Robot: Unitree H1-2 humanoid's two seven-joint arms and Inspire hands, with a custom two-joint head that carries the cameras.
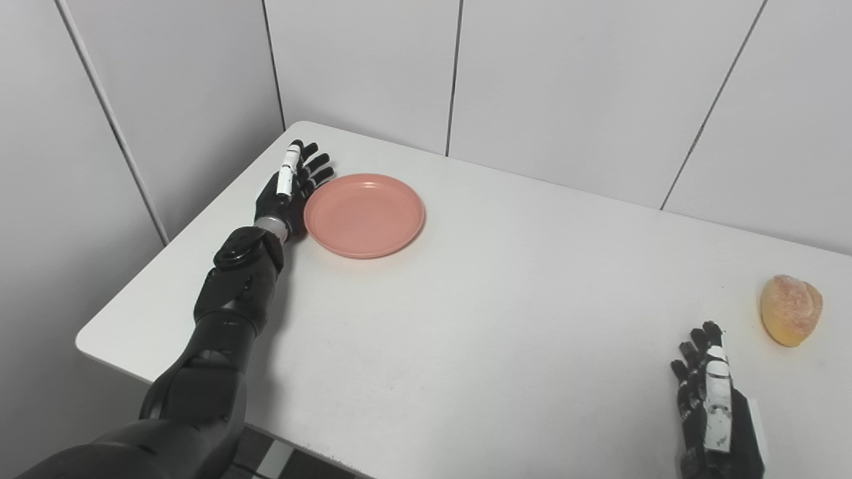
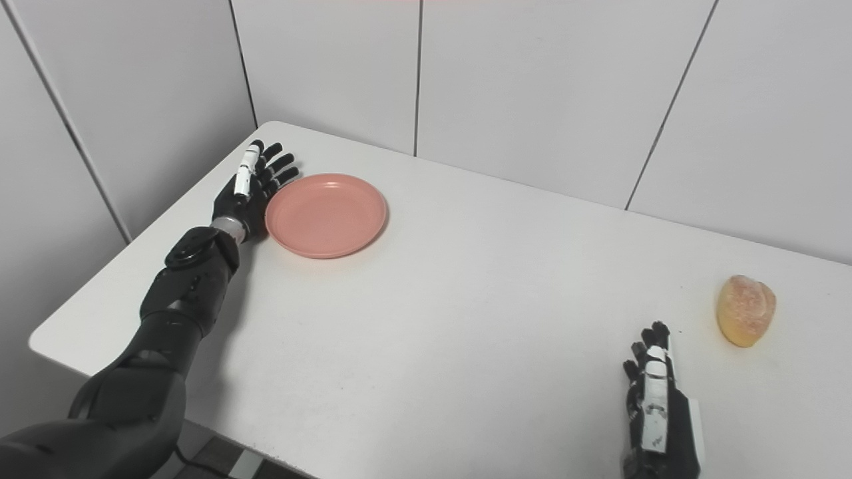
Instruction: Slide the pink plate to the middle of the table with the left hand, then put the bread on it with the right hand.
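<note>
Right now the left robot hand point(image 1: 291, 189) stands on edge on the white counter point(image 1: 506, 319), just beside the outer rim of the pink plate point(image 1: 364, 214) and apparently touching it, on the side away from the bread. Its fingers are stretched out flat and apart, wrapped round nothing. The plate itself sits upright and empty, close to the counter's far left corner, so the slide looks barely started or not started at all.

Well apart from the plate, over toward the other end of the counter, the bread point(image 1: 791, 310) lies by itself. The right robot hand point(image 1: 713, 399) rests near the bread, on the side nearer the robot, fingers extended and holding nothing; it seems to be waiting its turn.

To do this step well, the left robot hand should probably stay low, with the flat of the fingers against the plate's rim rather than above it, so the push goes sideways and does not tip the shallow edge. A slow, steady sweep toward the bread side would likely keep the plate from spinning away off the fingers. Stopping roughly midway between the plate's present spot and the bread would leave the right robot hand a short, easy reach.
</note>
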